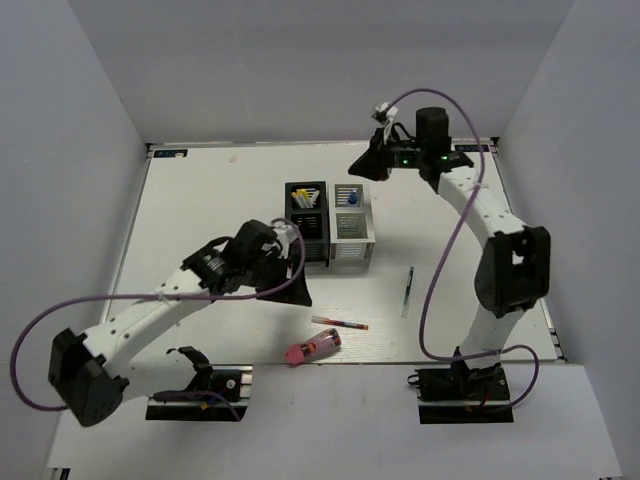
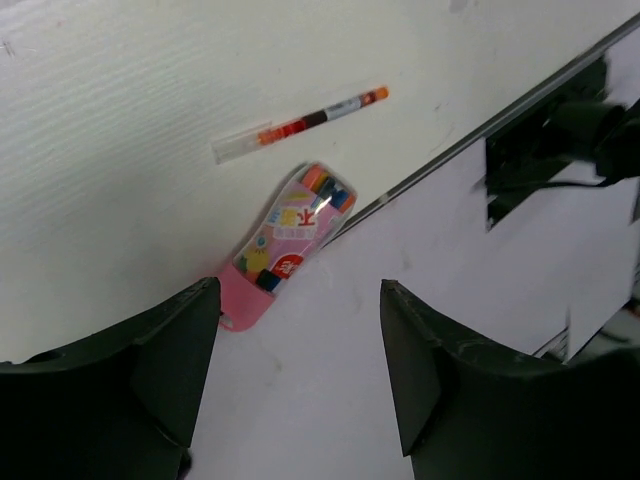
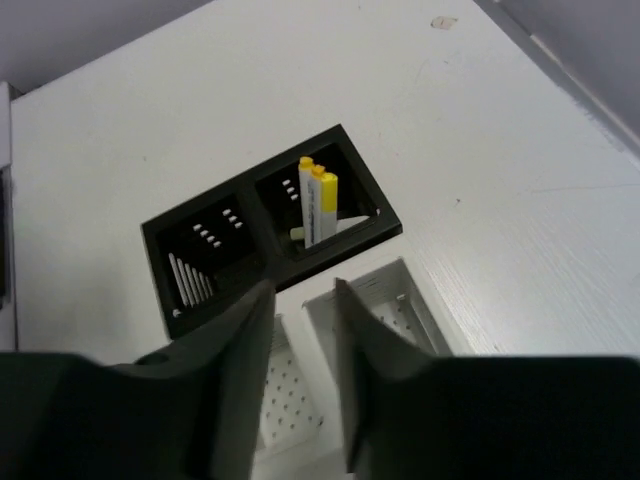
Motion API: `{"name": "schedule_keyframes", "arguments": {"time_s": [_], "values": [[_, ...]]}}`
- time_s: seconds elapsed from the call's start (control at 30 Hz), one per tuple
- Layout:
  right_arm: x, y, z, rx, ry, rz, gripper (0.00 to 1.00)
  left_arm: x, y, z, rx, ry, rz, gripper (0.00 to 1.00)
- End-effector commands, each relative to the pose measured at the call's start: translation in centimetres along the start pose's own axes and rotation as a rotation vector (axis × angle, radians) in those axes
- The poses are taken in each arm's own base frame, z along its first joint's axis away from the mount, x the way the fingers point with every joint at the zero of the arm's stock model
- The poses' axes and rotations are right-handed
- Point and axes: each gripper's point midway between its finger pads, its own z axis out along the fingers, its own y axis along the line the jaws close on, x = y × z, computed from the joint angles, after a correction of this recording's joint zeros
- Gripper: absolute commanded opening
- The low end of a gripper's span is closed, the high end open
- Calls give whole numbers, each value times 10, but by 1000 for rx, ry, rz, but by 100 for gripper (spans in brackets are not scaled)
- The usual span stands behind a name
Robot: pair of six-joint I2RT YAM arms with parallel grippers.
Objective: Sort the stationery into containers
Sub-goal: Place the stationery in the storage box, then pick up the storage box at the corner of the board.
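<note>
The black container (image 1: 305,222) and the white container (image 1: 352,228) stand joined at mid-table. White sticks with yellow tips (image 1: 303,200) stand in the black one and also show in the right wrist view (image 3: 318,205). A blue-capped bottle (image 1: 352,199) sits in the white one. A red pen (image 1: 340,323), a pink cylinder (image 1: 313,347) and a dark green pen (image 1: 408,290) lie on the table. My left gripper (image 1: 295,285) is open and empty above the pink cylinder (image 2: 290,240) and red pen (image 2: 300,125). My right gripper (image 1: 365,165) hovers high behind the containers, jaws narrowly apart and empty.
The table's front edge (image 2: 470,135) runs just past the pink cylinder. Walls enclose the table on three sides. The arm bases (image 1: 195,390) sit at the near edge. In the right wrist view my fingers (image 3: 235,350) cover part of the white container (image 3: 400,300).
</note>
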Motion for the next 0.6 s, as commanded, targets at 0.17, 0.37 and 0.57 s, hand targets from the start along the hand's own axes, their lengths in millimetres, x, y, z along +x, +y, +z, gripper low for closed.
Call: {"name": "schedule_keyframes", "arguments": {"time_s": [0.17,0.37,0.57], "values": [[56,53,-96,216,292,103,90,36,16,29,-79,287,212,75],[109,80,-137,282,316,185,83,40,8,57,-131,278,301,76],[112,88,-153,316,292,210,83,52,-4,80,-147,255,374,76]]}}
